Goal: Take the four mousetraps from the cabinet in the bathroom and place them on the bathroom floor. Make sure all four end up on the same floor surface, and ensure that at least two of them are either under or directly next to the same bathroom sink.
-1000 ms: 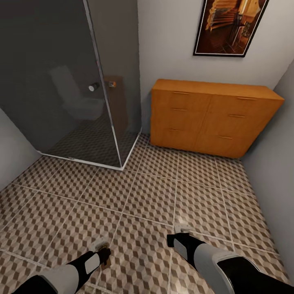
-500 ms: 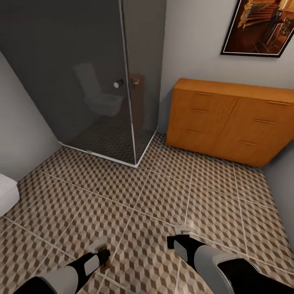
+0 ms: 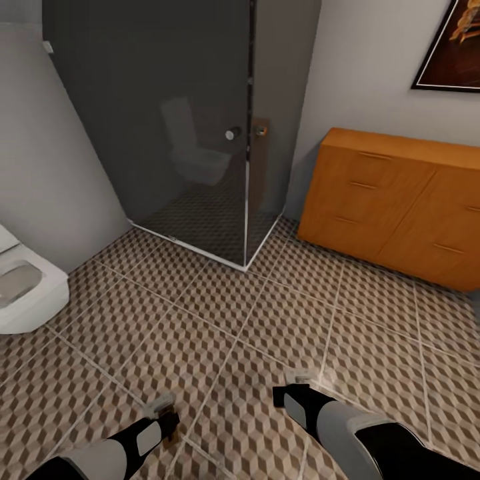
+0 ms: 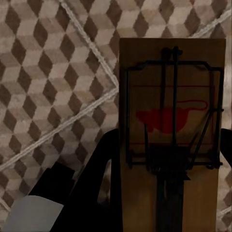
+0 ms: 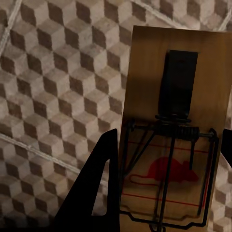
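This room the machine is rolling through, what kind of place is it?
A bathroom, most likely: a white toilet at one side, a dark glass shower enclosure in the corner, and patterned floor tiles.

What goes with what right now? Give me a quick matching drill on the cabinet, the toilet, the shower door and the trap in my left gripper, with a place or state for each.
Things:
1. cabinet
2. toilet
3. shower enclosure
4. mousetrap in the left gripper

Places or states:
A. at the head view's left edge, white, standing on the bathroom floor
B. held above the cube-pattern tiles, red mouse print facing the wrist camera
C. against the wall at the head view's right, all drawers closed
D. dark glass, in the corner, reflecting a toilet

Pairs: 1-C, 2-A, 3-D, 4-B
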Controlling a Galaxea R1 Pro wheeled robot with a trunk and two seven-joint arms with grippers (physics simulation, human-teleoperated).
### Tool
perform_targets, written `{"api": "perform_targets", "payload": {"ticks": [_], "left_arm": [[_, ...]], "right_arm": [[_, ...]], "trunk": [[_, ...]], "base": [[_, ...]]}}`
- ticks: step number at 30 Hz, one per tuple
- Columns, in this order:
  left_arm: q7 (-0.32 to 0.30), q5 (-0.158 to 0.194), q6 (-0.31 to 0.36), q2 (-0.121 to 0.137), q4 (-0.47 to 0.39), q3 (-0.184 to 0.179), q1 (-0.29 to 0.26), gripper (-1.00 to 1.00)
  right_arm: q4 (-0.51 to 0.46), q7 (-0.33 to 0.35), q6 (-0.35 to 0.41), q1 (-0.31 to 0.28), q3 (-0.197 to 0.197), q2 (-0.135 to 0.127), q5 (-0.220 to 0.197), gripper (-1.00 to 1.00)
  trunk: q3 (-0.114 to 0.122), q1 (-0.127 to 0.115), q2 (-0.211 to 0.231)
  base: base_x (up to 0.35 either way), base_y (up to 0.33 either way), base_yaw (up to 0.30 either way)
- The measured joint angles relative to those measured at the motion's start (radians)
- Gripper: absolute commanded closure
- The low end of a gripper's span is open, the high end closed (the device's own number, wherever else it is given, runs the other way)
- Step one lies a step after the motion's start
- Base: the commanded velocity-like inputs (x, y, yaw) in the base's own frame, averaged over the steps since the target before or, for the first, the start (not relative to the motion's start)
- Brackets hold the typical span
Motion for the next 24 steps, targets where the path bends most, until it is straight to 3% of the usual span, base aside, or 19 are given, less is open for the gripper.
{"api": "perform_targets", "payload": {"ticks": [9, 18, 24], "left_arm": [[0.000, 0.000, -0.003, 0.000, 0.000, 0.000, 0.002, 1.00], [-0.001, 0.000, -0.009, -0.001, 0.000, 0.000, 0.003, 1.00], [0.000, 0.000, -0.010, -0.002, 0.000, 0.000, 0.003, 1.00]], "right_arm": [[0.000, 0.000, 0.001, 0.000, 0.000, 0.000, 0.001, 1.00], [0.000, 0.000, 0.000, 0.000, 0.000, 0.000, 0.001, 1.00], [0.000, 0.016, -0.001, 0.000, 0.000, 0.000, 0.001, 1.00]], "trunk": [[-0.005, 0.000, 0.000], [-0.011, 0.000, 0.000], [-0.013, 0.000, 0.000]], "base": [[0.000, -0.015, 0.274], [0.084, -0.236, 0.274], [0.043, -0.084, 0.169]]}}
